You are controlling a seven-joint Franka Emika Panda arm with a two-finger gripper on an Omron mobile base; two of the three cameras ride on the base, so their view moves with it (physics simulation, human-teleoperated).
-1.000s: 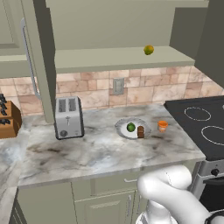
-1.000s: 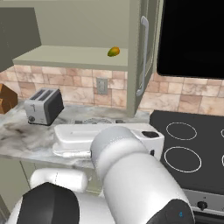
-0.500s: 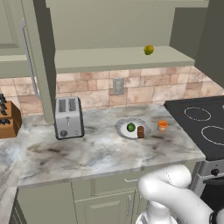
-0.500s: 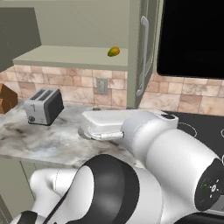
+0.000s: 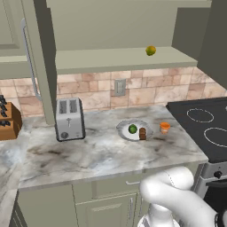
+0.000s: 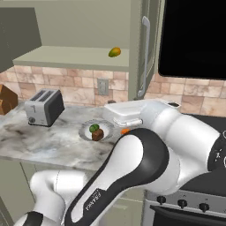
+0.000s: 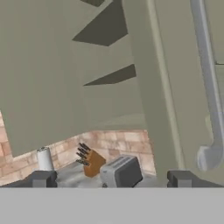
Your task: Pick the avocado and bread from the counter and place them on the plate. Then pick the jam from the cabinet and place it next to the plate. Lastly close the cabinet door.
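Jaws wide; cabinet door point(image 7: 175, 87) (olive-grey) ajar.

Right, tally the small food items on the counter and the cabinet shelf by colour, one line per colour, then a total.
Dark green: 1, the avocado on the plate
Reddish-brown: 1, the bread on the plate
Orange: 1, the jam on the counter beside the plate
Yellow-green: 1, the round fruit on the cabinet shelf
Total: 4

Even, soft rendered light; faint shadows, no glare.
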